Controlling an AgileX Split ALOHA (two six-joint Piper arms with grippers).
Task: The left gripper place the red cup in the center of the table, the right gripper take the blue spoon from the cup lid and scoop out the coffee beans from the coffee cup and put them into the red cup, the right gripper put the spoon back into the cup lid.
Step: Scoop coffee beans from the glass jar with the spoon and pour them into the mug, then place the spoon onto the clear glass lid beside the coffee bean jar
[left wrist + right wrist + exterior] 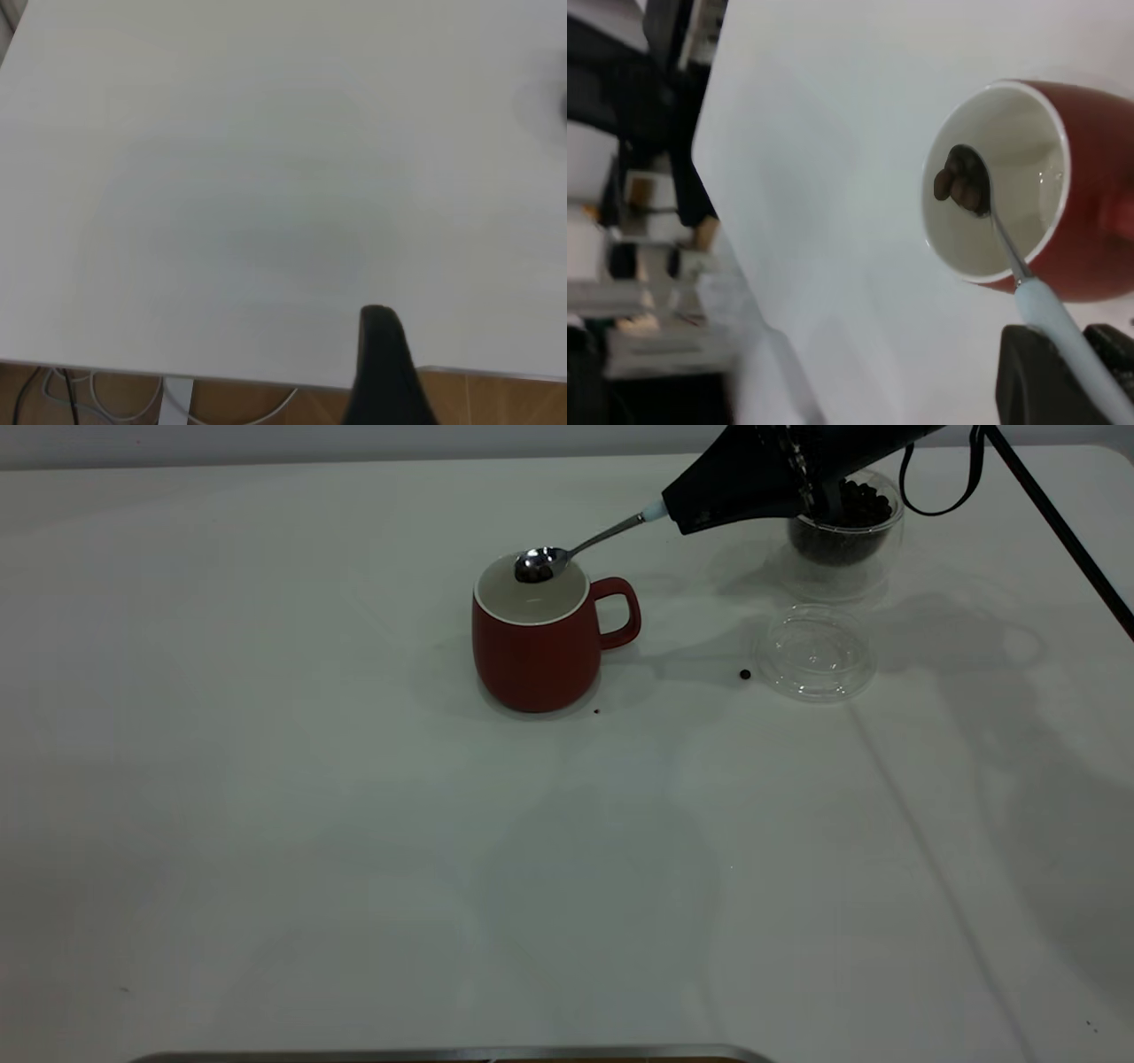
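While one red cup point(534, 645) stands near table point(354, 850) center, handle toward the right arm's side, one spoon point(576, 549) hangs over its mouth with a few beans point(959, 182) in the bowl. One glass cup of beans point(846, 530) and one clear lid point(815, 654) sit well right; two stray beans point(745, 675) lie on the table. Right gripper point(1072, 354) reaches in from the upper right, fingers pinching the spoon's pale blue handle, long axis sloping down-left toward the cup. Left gripper point(385, 372): finger state cannot be told.

Right tool point(700, 509) clamped, reaching in from far right; left arm parked.
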